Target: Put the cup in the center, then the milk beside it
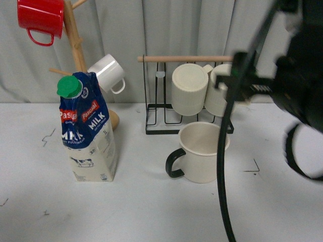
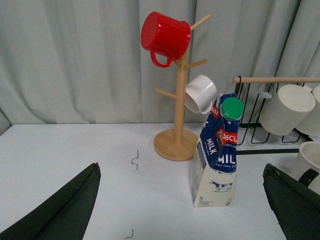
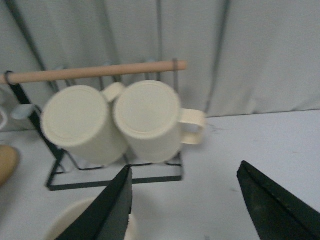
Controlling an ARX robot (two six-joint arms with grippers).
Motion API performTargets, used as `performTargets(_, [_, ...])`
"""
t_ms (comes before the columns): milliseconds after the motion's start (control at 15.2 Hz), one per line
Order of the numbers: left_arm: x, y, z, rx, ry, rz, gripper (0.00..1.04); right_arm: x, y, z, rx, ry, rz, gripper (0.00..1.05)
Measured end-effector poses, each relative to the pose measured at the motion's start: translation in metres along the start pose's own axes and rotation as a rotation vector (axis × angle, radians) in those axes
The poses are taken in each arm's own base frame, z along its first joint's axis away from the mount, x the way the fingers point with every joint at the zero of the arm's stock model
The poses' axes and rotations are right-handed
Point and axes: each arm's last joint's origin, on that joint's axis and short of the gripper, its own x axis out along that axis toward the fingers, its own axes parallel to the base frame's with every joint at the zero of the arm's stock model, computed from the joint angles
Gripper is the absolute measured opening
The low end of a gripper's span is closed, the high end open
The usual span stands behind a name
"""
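Note:
The cup (image 1: 204,151), a wide cream mug with a black handle (image 1: 174,164) pointing left, stands upright on the white table just in front of the wire rack. The milk (image 1: 88,131), a blue and cream carton with a green cap, stands upright to its left, near the wooden tree's base. My left gripper (image 2: 181,167) is open and well above the table, with the milk (image 2: 216,165) ahead between its fingers and the cup (image 2: 311,155) at the edge. My right gripper (image 3: 185,170) is open and holds nothing, above the cup's rim (image 3: 70,220).
A wooden mug tree (image 1: 75,45) at the back left holds a red mug (image 1: 40,17) and a small white mug (image 1: 108,73). A black wire rack (image 1: 161,111) holds two ribbed cream mugs (image 1: 189,88). The right arm's black cable (image 1: 222,166) hangs across the cup.

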Motion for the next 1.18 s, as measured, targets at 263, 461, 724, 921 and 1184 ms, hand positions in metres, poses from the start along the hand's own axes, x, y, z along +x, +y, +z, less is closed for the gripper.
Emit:
performTargets(263, [0.000,0.000,0.000,0.000,-0.002,-0.001,0.98,-0.061,-0.052,0.008,-0.026,-0.172,-0.017,0.20])
performTargets(461, [0.000,0.000,0.000,0.000,-0.002,-0.002,0.98,-0.097,-0.075,-0.002,-0.046,-0.145,-0.022,0.02])
performTargets(724, [0.000,0.000,0.000,0.000,-0.002,-0.002,0.98,-0.130,-0.090,-0.008,-0.048,-0.132,-0.017,0.02])
performTargets(921, [0.000,0.000,0.000,0.000,-0.002,-0.001,0.98,-0.149,-0.098,-0.010,-0.047,-0.134,-0.001,0.02])
performTargets(1184, [0.000,0.000,0.000,0.000,-0.002,-0.001,0.98,-0.169,-0.107,-0.011,-0.045,-0.141,-0.019,0.02])
